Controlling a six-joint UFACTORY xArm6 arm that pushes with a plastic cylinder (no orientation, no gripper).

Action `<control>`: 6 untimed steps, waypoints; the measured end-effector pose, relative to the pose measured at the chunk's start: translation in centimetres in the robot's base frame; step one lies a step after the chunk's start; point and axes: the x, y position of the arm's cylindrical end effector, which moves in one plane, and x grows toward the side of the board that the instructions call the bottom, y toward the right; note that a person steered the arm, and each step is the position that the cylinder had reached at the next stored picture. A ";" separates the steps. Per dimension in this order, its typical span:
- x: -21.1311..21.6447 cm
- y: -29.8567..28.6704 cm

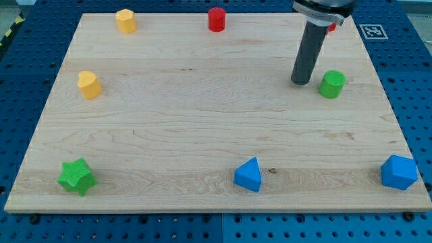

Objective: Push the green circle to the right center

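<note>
Board (202, 135): pale wooden top, lying on a blue perforated bench (13, 101) that shows on all sides.
Green star (76, 177): near the view's bottom-left corner of the board, well apart from everything else.
Yellow heart-like block (88, 84): near the view's left edge, a little above mid-height; exact shape hard to make out.
Yellow hexagon-like block (125, 20): close to the view's top edge, left of centre.
Red cylinder (216, 19): also at the view's top edge, about mid-width.
Blue triangular block (248, 175): near the view's bottom edge, slightly right of centre.
My tip (300, 82): down on the board in the upper right part, just beside the green circle on its left — a narrow strip of bare wood between them, not touching as far as can be seen.
Rod: dark, straight, leaning slightly toward the view's top right, rising out of the picture at the top edge; no gripper on it, nothing held.
Green circle (331, 84): upright, in the right part of the board, somewhat above mid-height, short of the right edge.
Blue faceted block (399, 172): at the view's bottom-right corner of the board, close to the edge.
Marker tag (373, 30): black-and-white square on the bench, beyond the board's top-right corner.
</note>
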 end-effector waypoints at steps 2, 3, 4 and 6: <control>1.0 4.1; 1.0 6.0; 1.1 6.6; 2.5 6.6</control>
